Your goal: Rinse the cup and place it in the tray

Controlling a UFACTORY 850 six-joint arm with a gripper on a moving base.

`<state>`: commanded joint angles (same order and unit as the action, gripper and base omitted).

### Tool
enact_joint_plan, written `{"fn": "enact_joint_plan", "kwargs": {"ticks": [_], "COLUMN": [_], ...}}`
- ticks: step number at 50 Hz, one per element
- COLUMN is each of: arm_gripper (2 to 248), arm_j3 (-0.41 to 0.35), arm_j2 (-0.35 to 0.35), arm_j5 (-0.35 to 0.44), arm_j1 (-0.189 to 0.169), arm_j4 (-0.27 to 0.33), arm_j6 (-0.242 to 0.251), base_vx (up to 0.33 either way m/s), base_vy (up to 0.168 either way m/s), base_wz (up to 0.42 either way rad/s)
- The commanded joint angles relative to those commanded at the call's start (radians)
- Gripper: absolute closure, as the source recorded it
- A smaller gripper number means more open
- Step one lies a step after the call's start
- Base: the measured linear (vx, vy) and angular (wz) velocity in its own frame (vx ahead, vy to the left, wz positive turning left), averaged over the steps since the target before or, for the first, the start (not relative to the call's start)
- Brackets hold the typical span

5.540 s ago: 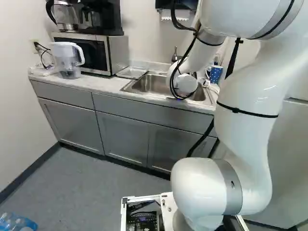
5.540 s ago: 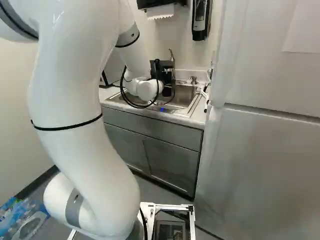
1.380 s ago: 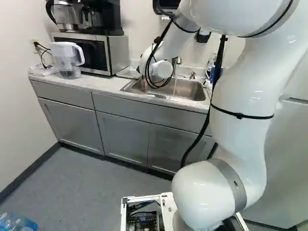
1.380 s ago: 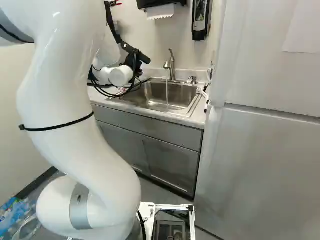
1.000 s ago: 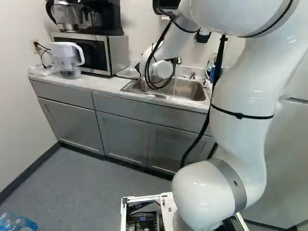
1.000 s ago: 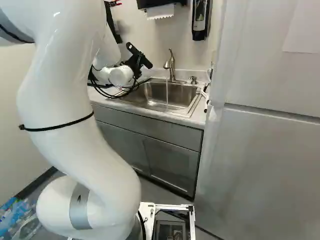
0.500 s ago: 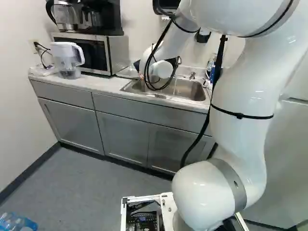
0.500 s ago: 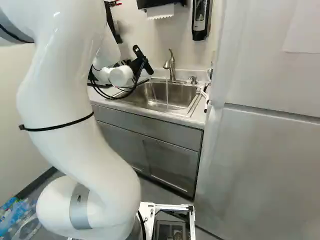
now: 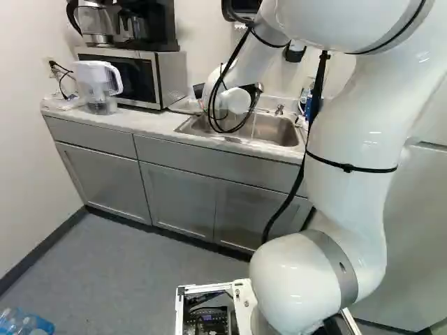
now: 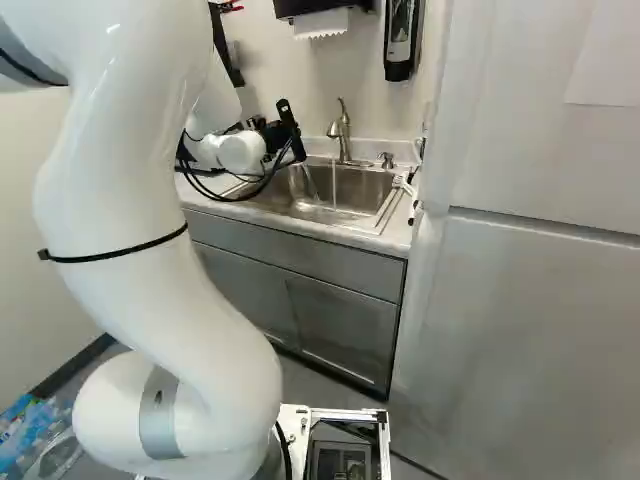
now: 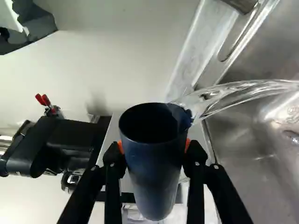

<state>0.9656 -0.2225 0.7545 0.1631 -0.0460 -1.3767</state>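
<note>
In the right base view my gripper [image 10: 286, 122] is a black shape over the left side of the sink [image 10: 375, 185], left of the faucet [image 10: 340, 130]. The wrist view has the gripper [image 11: 154, 151] closed around a dark blue cup [image 11: 154, 172], an orange pad at either side. The cup is tipped, and water [image 11: 233, 93] streams from its mouth into the metal basin. More water runs from the faucet. A shallow tray [image 9: 183, 105] lies on the counter between microwave and sink, partly hidden by the wrist.
A microwave [image 9: 133, 75] with a coffee maker [image 9: 147, 24] on top and a water pitcher [image 9: 96, 87] stand left on the counter [image 9: 140, 124]. A soap pump [image 10: 387, 160] is behind the sink. The fridge [image 10: 530, 300] borders it on the right.
The arm has shifted left from the faucet since the earliest frames. Over the last second the gripper has turned with the cup, and a stream now falls left of the faucet's.
</note>
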Motion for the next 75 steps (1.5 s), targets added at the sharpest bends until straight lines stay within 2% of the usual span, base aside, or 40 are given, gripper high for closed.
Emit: {"fn": "enact_joint_plan", "kwargs": {"ticks": [59,75], "arm_gripper": [124,124], "arm_j3": [0.000,0.000], "arm_j2": [0.000,0.000], "arm_j5": [0.000,0.000], "arm_j1": [0.000,0.000], "arm_j4": [0.000,0.000], "arm_j6": [-0.620,-0.620], "base_vx": [0.000,0.000], "base_vy": [0.000,0.000], "base_wz": [0.000,0.000]}}
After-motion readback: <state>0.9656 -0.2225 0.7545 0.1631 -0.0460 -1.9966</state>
